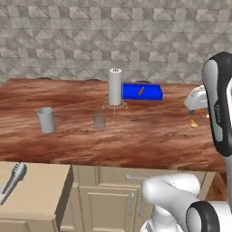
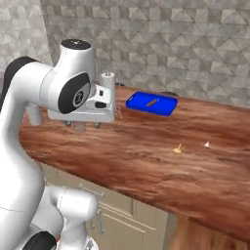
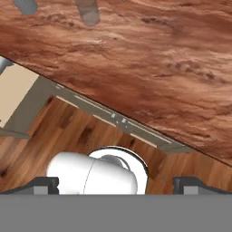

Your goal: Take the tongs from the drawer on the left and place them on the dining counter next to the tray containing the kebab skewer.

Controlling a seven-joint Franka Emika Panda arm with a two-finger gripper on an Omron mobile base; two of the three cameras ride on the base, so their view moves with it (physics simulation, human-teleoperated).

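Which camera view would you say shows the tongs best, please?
The left base view: the tongs lie in the open drawer at lower left, their head and a short stretch of the arms visible. The hand view catches a grey sliver at its left edge, too little to identify. The right base view adds nothing on them.

We see an upright white paper-towel roll on a wire stand, a grey cup well left of it, and a small yellow item.

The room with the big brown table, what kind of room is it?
Most likely a kitchen. There is a long wooden dining counter over cabinets, an open drawer with tongs in it, and a blue tray holding a kebab skewer.
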